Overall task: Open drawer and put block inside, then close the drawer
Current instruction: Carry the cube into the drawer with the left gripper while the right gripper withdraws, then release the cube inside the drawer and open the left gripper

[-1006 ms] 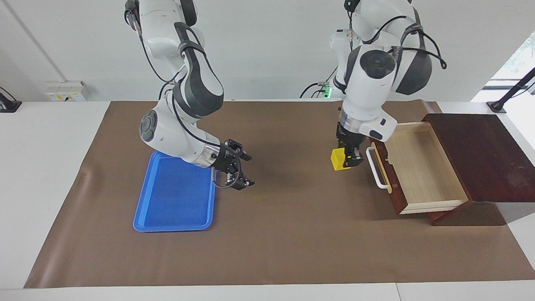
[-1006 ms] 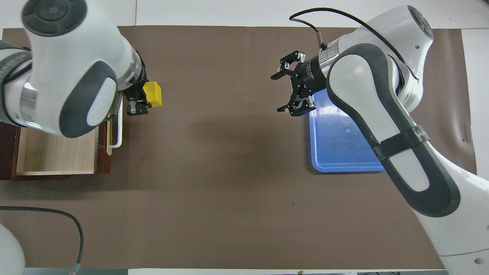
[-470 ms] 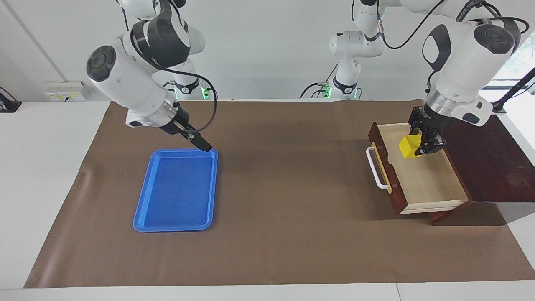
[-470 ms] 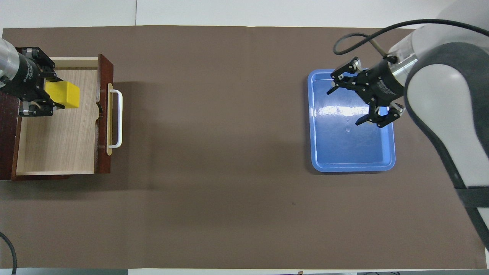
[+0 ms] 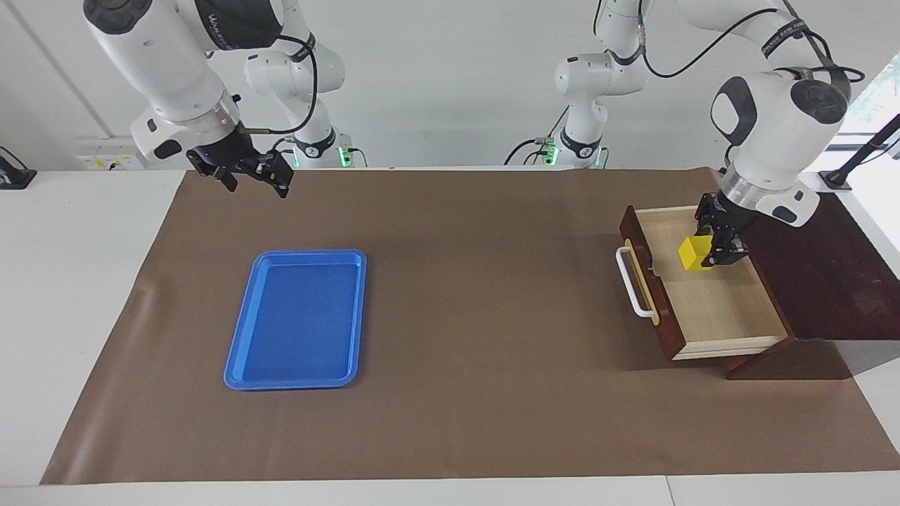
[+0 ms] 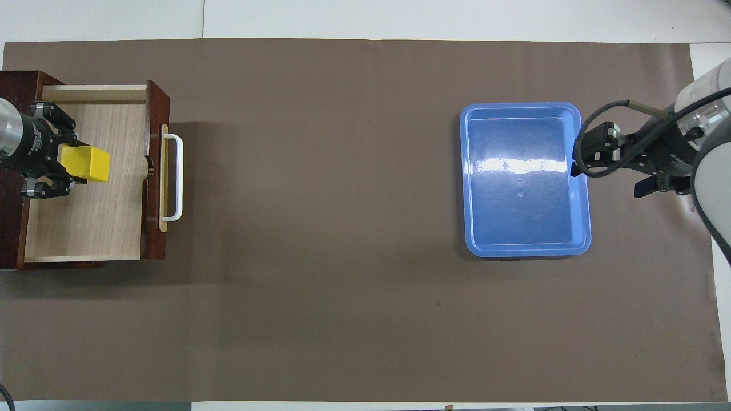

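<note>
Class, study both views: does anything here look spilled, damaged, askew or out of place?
Nothing stands out. The drawer sits pulled out squarely, the left gripper holds the yellow block over its pale interior, and the blue tray lies flat and bare on the brown mat.

Drawer (image 5: 710, 295) stands pulled out of its box (image 5: 815, 267) at the left arm's end of the table w/ the block (image 5: 693, 252) held over its floor by the left gripper (image 5: 718, 246), tray (image 5: 295, 320) lying well apart toward the right arm's end, right gripper (image 5: 246, 172) raised nearby.
</note>
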Motion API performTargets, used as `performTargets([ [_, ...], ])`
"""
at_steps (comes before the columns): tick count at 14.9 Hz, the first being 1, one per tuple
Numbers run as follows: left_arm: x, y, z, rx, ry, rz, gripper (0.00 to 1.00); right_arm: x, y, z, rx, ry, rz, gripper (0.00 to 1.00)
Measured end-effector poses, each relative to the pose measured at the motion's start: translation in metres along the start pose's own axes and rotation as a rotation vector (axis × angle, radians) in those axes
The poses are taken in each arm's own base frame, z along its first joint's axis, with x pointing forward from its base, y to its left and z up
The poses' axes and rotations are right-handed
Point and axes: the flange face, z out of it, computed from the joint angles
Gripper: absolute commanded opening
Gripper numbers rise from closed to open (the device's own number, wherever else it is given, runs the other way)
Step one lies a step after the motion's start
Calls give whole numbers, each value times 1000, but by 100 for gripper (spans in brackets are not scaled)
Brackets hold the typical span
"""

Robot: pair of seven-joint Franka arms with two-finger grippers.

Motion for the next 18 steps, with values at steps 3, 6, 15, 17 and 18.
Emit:
performTargets([
  [3,-1,-5,22,11,-2,1,0,4,19,9,-17,-9,-93,100],
  [6,0,-10,37,13,-3,0,0,10,37,28,-10,10,-100,100],
  [15,6,-15,37,4,12,-1,100,8,35,29,-7,38,-103,100],
  [17,6,-12,26,-23,16,-2,100,8,35,29,-9,38,-103,100],
  [18,5,-9,16,-43,18,-6,100,8,36,28,-14,42,-103,100],
])
